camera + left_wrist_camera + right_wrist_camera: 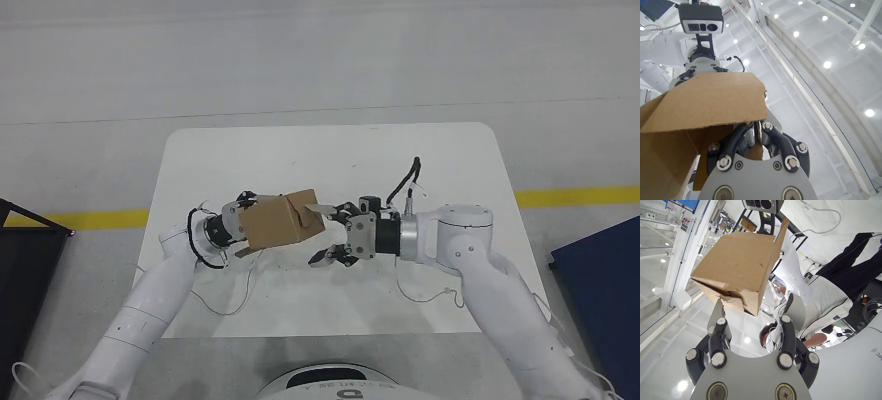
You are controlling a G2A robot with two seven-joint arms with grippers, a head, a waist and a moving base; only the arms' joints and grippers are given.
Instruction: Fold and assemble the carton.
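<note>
I've got the carton [283, 220] aloft over the middle of the tabletop [330, 150], with the left gripper [240, 222] clamped on one wall. The right gripper [323, 235] is spread wide, holding nothing, at the crumpled end flaps. A hard push there could tear them or twist the carton loose. There's open room toward every edge.
</note>
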